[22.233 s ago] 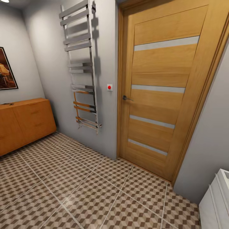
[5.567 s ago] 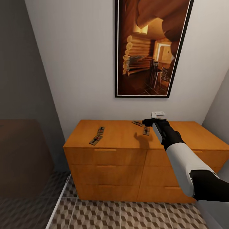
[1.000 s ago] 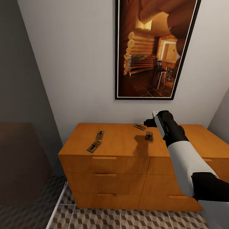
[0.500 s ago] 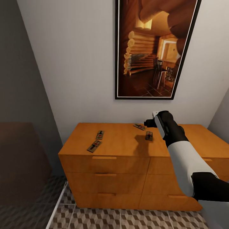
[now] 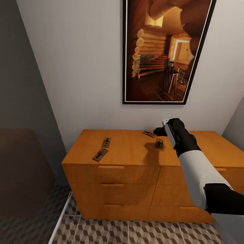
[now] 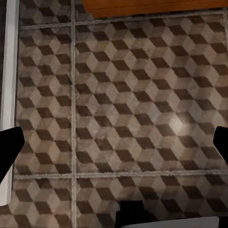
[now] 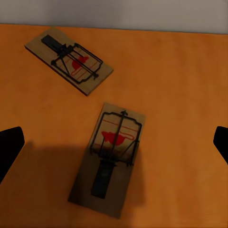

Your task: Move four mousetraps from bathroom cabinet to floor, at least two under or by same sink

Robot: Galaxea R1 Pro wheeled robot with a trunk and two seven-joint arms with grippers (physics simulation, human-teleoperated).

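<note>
Barely anything has changed over the last second: the right gripper (image 7: 114, 142) still hangs wide open and empty above one mousetrap (image 7: 109, 159), another (image 7: 69, 59) at eleven o'clock. All four remain on the cabinet (image 5: 128, 150); the left gripper (image 6: 114, 147) faces floor, open.

The cabinet (image 5: 128, 159) is warm orange wood, smooth with a soft satin sheen, and the mousetraps (image 7: 109, 159) on top are paler matt wood boards with thin dark wire metal and a red printed patch. The bathroom floor (image 6: 123, 109) looks like matt cube-pattern tile with pale, rougher grout. At 12 o'clock above the cabinet hangs a glossy picture (image 5: 164, 51) in a black frame on a flat matt wall (image 5: 81, 67).
</note>
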